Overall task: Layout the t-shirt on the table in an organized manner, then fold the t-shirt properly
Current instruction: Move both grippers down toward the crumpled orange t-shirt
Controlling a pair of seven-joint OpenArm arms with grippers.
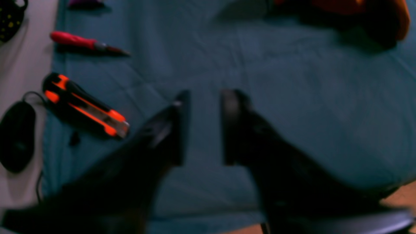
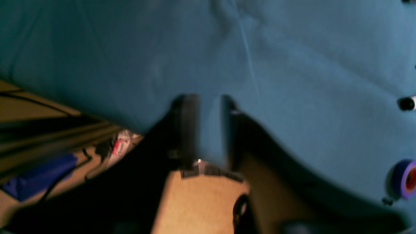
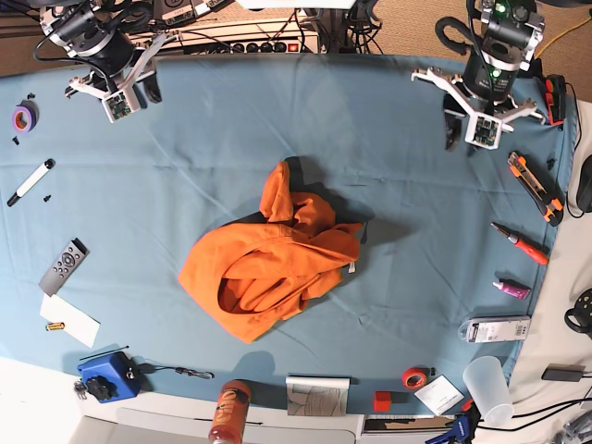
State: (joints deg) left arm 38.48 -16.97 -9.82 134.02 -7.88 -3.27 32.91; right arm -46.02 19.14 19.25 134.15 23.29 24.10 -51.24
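Sitting crumpled in the middle of the table (image 3: 388,185) is the t-shirt (image 3: 268,268), bright orange and bunched into a lump with one part poking up toward the far edge. It's not laid out flat at all, lots of folds and a dark hollow in the lower half. Nothing's touching it.

Both arms are moving at the far edge, well apart from the shirt. The left gripper (image 1: 204,126) is up in the base view's right corner, hanging over bare blue cloth with its two black fingers parted and nothing between them, just table showing through the gap. The wrist view is blurry, but you can catch a corner of the orange shirt at its top right. The right gripper (image 2: 208,126) is in the opposite corner, right over the table's edge, also with a clear gap between the fingers and holding nothing.

Around the sides there's a bunch of clutter. Near the left arm: an orange and black box cutter (image 3: 535,188), a red screwdriver (image 3: 520,243), and a black mouse (image 1: 17,135) off the cloth. On the other side: a roll of purple tape (image 3: 23,117), a marker (image 3: 30,181), and a grey remote (image 3: 64,265). Along the near edge: a blue box (image 3: 106,375), an orange bottle (image 3: 229,413) and a clear plastic cup (image 3: 487,386).
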